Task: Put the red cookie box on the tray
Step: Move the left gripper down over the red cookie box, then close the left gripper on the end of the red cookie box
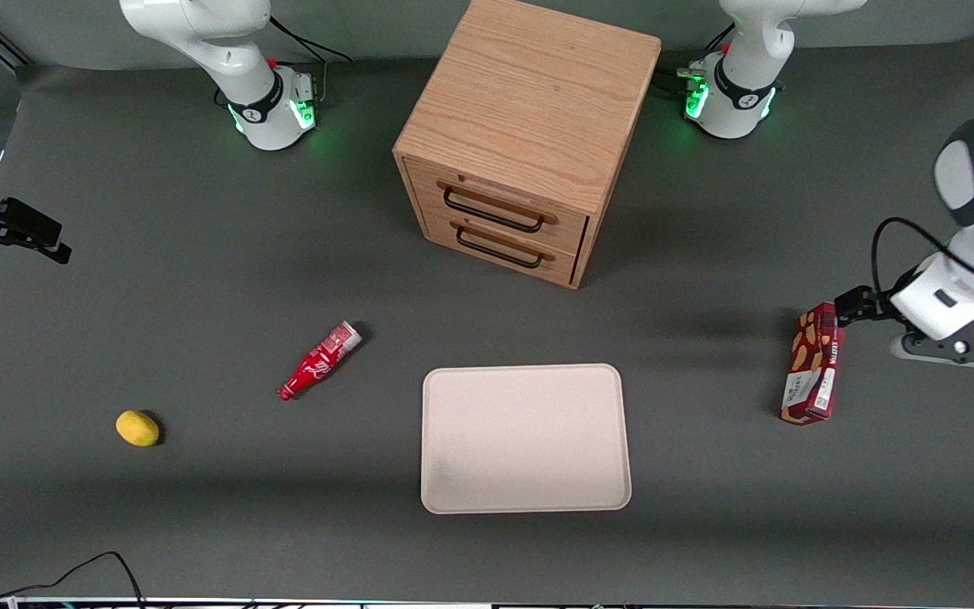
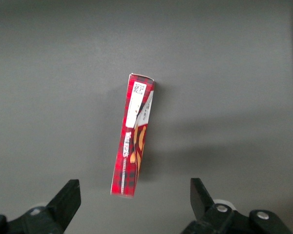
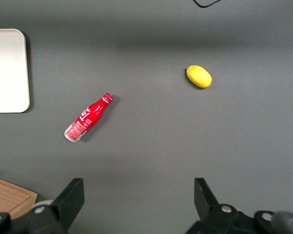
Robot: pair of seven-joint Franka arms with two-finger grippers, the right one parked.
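Observation:
The red cookie box (image 1: 813,365) lies flat on the grey table toward the working arm's end, its white-label end nearer the front camera. It also shows in the left wrist view (image 2: 133,146). My left gripper (image 1: 859,308) hovers above the table at the box's cookie-picture end, farther from the front camera. Its fingers (image 2: 68,195) stand wide open and empty, and the gripper (image 2: 134,191) touches nothing. The beige tray (image 1: 525,437) lies empty on the table in front of the drawer cabinet, away from the box. It also shows in the right wrist view (image 3: 7,73).
A wooden two-drawer cabinet (image 1: 521,135) stands at mid-table. A small red bottle (image 1: 320,361) lies beside the tray toward the parked arm's end, and a yellow lemon (image 1: 138,427) lies farther that way. A black cable (image 1: 98,567) lies at the front edge.

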